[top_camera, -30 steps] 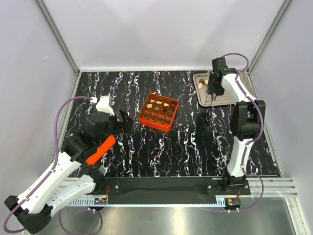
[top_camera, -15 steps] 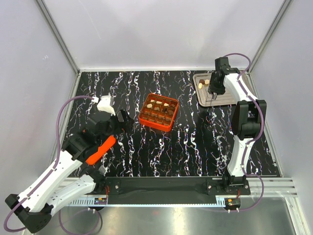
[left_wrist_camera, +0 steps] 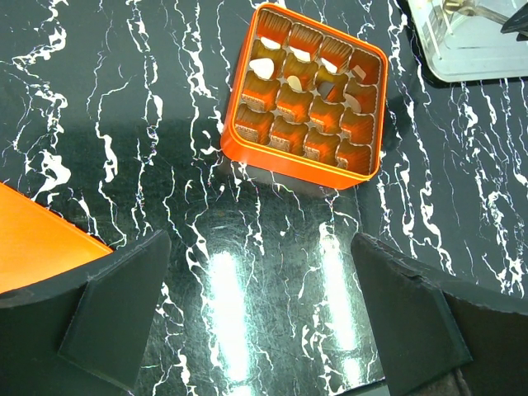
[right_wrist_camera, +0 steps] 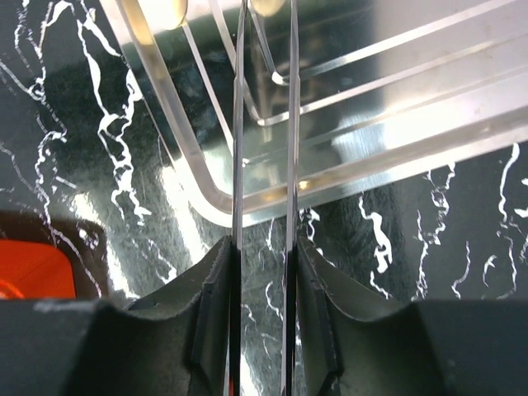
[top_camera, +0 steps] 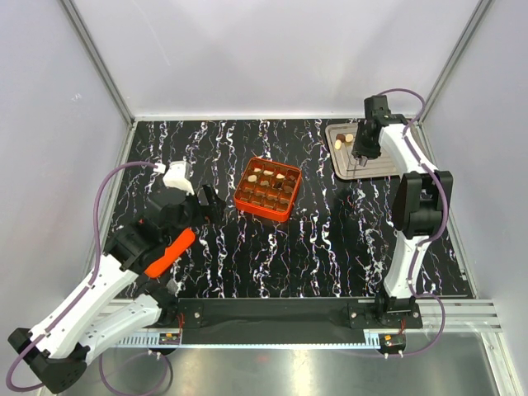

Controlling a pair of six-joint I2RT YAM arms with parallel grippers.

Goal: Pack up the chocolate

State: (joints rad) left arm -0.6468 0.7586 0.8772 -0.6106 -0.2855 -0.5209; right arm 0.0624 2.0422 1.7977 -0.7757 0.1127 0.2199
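Note:
The orange grid box (top_camera: 266,188) sits mid-table and also shows in the left wrist view (left_wrist_camera: 305,91). Cream chocolate (left_wrist_camera: 262,68) and dark chocolate (left_wrist_camera: 272,132) pieces fill several of its cells. More chocolate pieces (top_camera: 344,140) lie at the far left of the silver tray (top_camera: 388,163). My right gripper (top_camera: 361,150) hovers over that tray, shut on thin metal tweezers (right_wrist_camera: 265,124). The tweezer blades are slightly apart and point at a cream piece (right_wrist_camera: 268,5) at the frame's top edge. My left gripper (left_wrist_camera: 260,305) is open and empty over bare table, near the box's front left (top_camera: 206,200).
The tray's (right_wrist_camera: 206,190) rounded corner and raised rim lie just below the tweezers. An orange object on the table shows at the left wrist view's edge (left_wrist_camera: 33,239). White walls enclose the black marbled table (top_camera: 313,247).
My right gripper has stayed nearly in place over the tray. The left arm and the box have not moved.

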